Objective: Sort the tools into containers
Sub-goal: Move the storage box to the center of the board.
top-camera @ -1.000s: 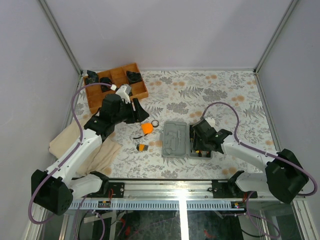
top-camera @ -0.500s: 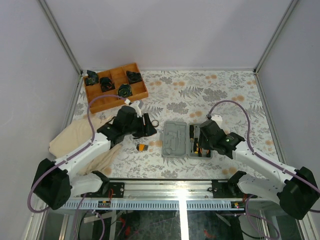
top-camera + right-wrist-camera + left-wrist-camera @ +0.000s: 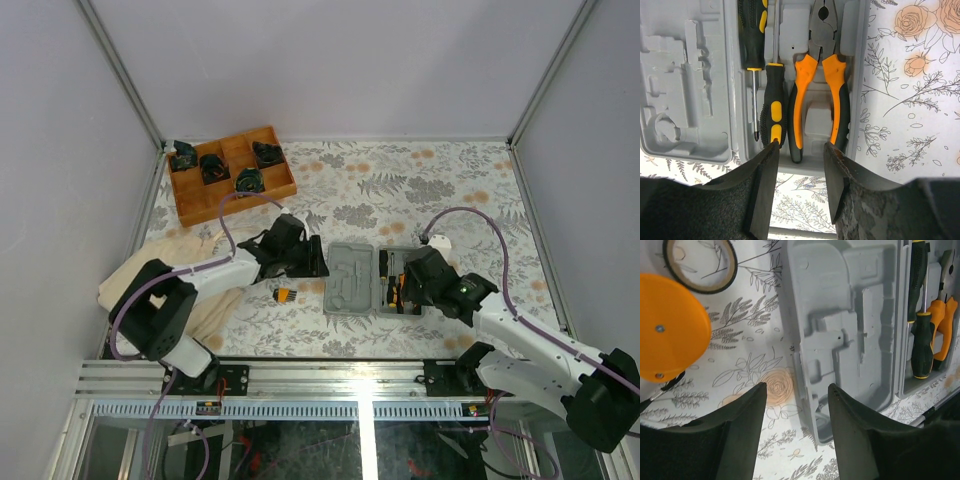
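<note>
Just left of the grey case [image 3: 850, 330] lies the orange tape measure [image 3: 670, 335], seemingly rigid, slick and hefty, best pinched across its rim; the left gripper [image 3: 795, 415] and right gripper [image 3: 800, 150] both have jaws spread, empty.

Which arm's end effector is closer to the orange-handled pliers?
Right. The right end effector hangs directly over the pliers in the case; the left end effector sits beyond the case's empty half, near the tape measure.
</note>
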`<state>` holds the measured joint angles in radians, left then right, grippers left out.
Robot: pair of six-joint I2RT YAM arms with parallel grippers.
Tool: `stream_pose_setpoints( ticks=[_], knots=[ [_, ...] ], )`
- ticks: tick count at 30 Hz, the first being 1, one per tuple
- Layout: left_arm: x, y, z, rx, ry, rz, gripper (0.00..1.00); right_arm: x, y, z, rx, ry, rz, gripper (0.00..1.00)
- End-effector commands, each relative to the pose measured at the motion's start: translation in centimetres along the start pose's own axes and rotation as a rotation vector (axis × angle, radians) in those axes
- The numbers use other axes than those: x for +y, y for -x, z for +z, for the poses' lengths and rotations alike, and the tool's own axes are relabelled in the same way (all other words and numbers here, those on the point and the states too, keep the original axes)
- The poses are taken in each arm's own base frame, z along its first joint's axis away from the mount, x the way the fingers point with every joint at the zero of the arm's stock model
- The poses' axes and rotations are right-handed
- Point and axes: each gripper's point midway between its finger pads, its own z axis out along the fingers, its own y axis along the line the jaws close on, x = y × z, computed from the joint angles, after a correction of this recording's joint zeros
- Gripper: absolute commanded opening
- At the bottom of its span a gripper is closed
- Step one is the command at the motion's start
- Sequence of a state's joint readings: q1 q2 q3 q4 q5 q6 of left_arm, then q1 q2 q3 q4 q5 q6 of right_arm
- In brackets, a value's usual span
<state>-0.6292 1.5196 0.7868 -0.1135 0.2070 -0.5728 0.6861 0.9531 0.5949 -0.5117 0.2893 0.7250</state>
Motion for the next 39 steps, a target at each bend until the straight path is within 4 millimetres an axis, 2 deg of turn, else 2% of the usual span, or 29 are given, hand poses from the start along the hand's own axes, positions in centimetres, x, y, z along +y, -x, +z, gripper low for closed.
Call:
stream_pose_setpoints(
  ticks=[1, 4, 9, 18, 23, 25, 32, 39],
  knots=[
    [-2.9, 2.7, 1.0, -0.071, -0.091, 0.035, 0.5, -0.1, 0.4, -0.2, -0.019, 0.004, 0.001, 0.47],
    [-2.9, 2.4, 2.2, -0.043, -0.09, 0.03, 0.47, -0.2, 0.4, -0.1, -0.017, 0.002, -0.006, 0.47],
    [-2.5, 1.9, 3.2, -0.013, -0.079, 0.016, 0.35, -0.4, 0.3, -0.1, -0.015, -0.004, -0.012, 0.47],
    [-1.2, 1.2, 3.5, -0.001, -0.023, -0.003, 0.16, -0.4, 0.3, -0.2, -0.021, -0.001, -0.015, 0.47],
    [-0.2, 0.7, 2.6, -0.026, 0.013, -0.046, 0.03, -0.2, 0.6, -0.3, -0.035, 0.008, -0.005, 0.47],
    [-0.1, -0.1, 2.2, -0.033, 0.011, -0.078, 0.0, -0.2, 0.7, -0.3, -0.037, 0.009, -0.002, 0.47],
    [0.6, -2.8, -0.3, -0.105, 0.045, -0.174, 0.0, -0.7, 0.5, -0.2, -0.028, -0.026, 0.013, 0.47],
    [1.0, -5.3, -2.4, -0.172, 0.066, -0.269, 0.0, 1.3, 0.1, 0.1, -0.003, 0.084, -0.007, 0.46]
  ],
)
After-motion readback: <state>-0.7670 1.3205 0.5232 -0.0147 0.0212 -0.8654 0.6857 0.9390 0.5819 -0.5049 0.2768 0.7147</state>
